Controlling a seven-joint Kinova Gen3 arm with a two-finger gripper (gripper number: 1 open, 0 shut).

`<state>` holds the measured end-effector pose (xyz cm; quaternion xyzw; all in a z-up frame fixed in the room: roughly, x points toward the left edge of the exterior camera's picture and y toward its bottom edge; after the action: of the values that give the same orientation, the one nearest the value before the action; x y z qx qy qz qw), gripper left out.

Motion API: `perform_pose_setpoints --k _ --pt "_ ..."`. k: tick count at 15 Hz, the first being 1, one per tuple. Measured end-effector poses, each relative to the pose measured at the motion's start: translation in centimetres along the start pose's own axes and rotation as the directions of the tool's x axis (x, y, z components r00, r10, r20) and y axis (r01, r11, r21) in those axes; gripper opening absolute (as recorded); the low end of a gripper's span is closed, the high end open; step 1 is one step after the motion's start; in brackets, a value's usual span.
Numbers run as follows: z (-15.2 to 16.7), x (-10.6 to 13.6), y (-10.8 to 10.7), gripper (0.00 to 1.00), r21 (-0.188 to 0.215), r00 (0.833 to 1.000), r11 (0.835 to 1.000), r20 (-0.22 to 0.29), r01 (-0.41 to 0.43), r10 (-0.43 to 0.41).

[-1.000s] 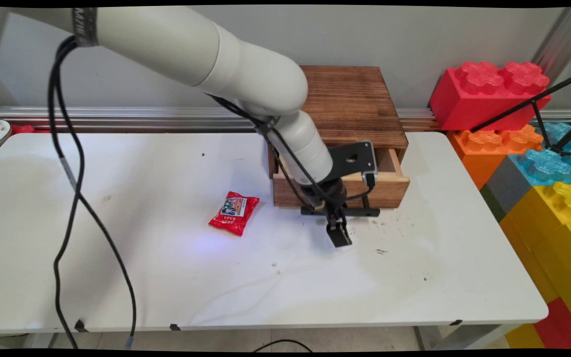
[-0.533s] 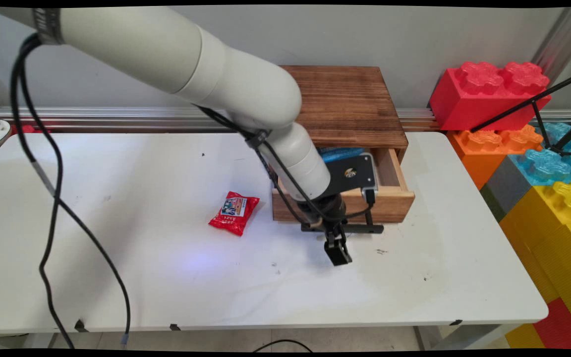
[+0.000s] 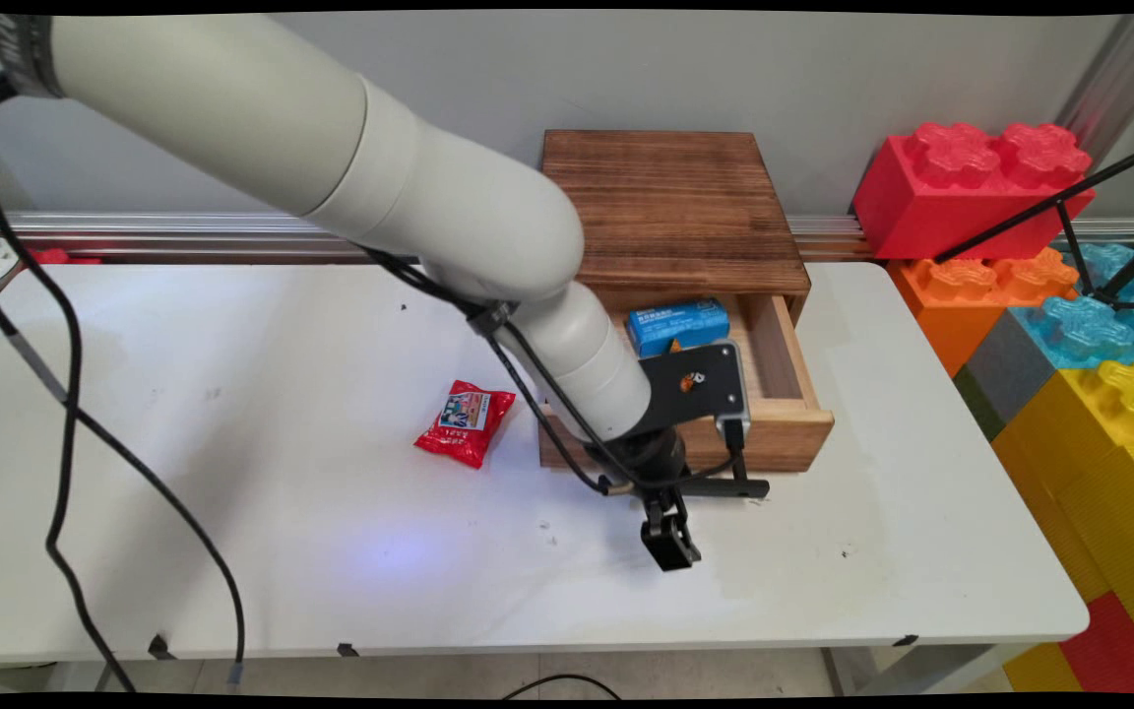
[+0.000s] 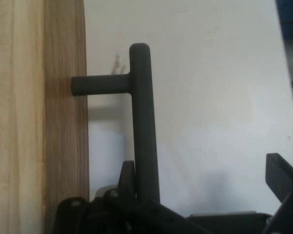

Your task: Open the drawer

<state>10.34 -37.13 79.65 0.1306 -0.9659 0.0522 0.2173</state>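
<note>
Gripper point(image 3: 670, 540) is open wide and holds nothing. One finger point(image 4: 127, 176) sits behind the black handle point(image 3: 720, 485) of the wooden drawer point(image 3: 784, 433). That drawer is partly out, with a blue box point(image 3: 677, 323) inside. A red packet point(image 3: 466, 421) lies on the table point(image 3: 331, 551) nearby.

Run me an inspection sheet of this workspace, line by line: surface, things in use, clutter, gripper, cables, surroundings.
Surface: white table, scuffed, with dark specks near the drawer.
Job's things: wooden cabinet at the table's far side; its drawer stands pulled out with a blue box inside; a black handle bar is on the drawer front.
Clutter: red snack packet lying left of the drawer, apart from it.
Gripper: gripper open at the handle bar; one finger is behind the bar, the other finger well clear of it.
Cables: black cables hang from the arm over the table's left side.
Surroundings: grey wall, metal rail, giant toy bricks on the right.
</note>
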Motion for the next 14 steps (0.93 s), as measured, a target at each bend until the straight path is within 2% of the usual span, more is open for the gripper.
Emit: perform_pose_setpoints --k 14 --pt "1.2 0.1 4.6 1.00 -0.013 0.999 1.000 -0.026 0.028 -0.028"
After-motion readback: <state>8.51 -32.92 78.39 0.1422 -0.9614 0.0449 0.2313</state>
